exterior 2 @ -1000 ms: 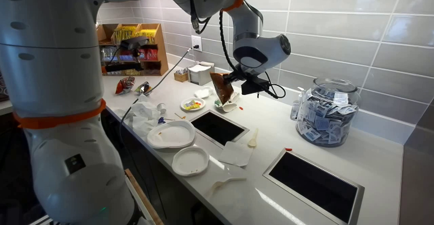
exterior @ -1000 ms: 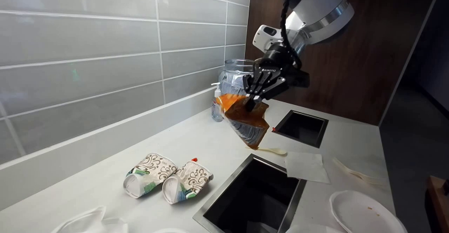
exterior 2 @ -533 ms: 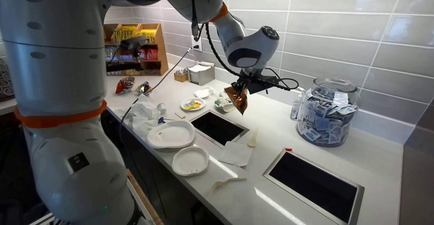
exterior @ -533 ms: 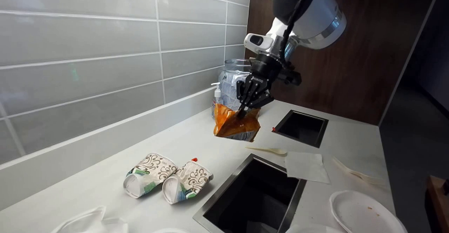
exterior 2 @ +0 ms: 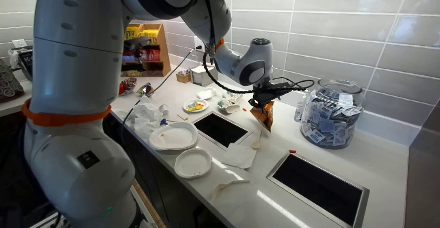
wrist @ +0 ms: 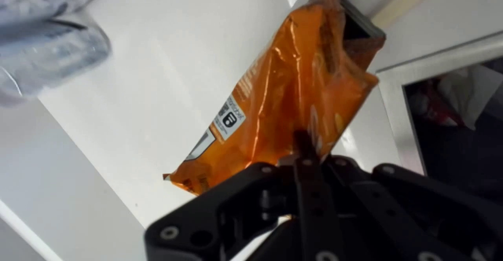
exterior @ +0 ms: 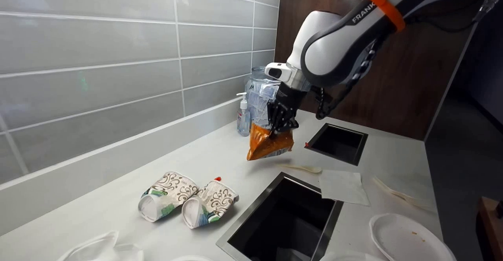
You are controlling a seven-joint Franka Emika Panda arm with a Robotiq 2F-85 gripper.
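My gripper [exterior: 272, 133] is shut on an orange, crumpled snack bag [exterior: 267, 145]. It holds the bag in the air above the white counter, near the pale spoon [exterior: 304, 168]. The bag also shows in an exterior view [exterior 2: 264, 118] under the gripper, one corner pointing down. In the wrist view the bag [wrist: 283, 80] fills the middle; one end is torn or folded open. The fingertips partly cover the bag. A metal-framed opening [wrist: 397, 115] lies beside the bag in the wrist view, with some refuse visible inside it.
A glass jar of packets [exterior 2: 331, 121] and a pump bottle [exterior: 243, 117] stand by the tiled wall. Two crushed paper cups [exterior: 169, 194] lie nearer. A napkin [exterior 2: 239, 155], white plates [exterior 2: 193, 162], crumpled paper [exterior 2: 144, 118] and another framed opening [exterior 2: 279, 164] are on the counter.
The arm has lowered and my gripper has turned to point more downward. The bag has moved with it, away from the crushed cups and toward the jar and spoon, and has rotated.
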